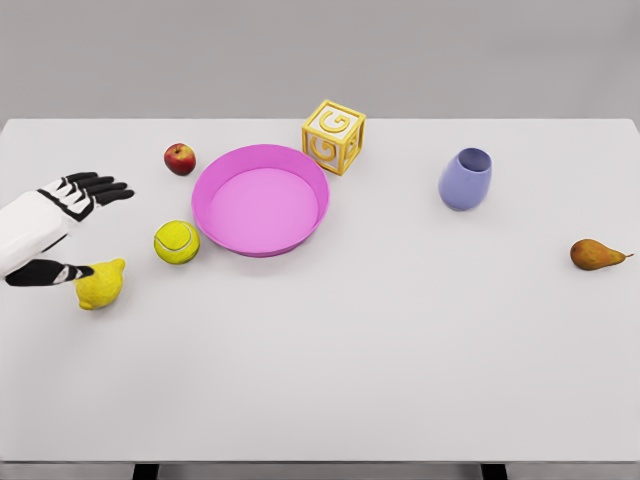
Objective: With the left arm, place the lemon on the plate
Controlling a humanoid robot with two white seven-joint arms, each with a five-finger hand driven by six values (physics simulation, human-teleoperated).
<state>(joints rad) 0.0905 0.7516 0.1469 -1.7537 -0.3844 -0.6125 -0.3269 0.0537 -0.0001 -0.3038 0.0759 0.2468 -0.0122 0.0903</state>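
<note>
A yellow lemon (100, 284) lies on the white table near its left edge. The pink plate (205, 190) sits further right and back, with nothing in it. My left hand (88, 228) comes in from the left edge, open. Its fingers (100, 188) stretch out well behind the lemon, while the thumb (62, 272) reaches the lemon's left side. The lemon rests on the table, not enclosed by the hand. The right arm is out of view.
A tennis ball (176, 242) lies between the lemon and the plate. A red apple (180, 158) sits behind it. A yellow letter block (334, 136) stands behind the plate. A purple cup (466, 179) and a brown pear (596, 255) are to the right.
</note>
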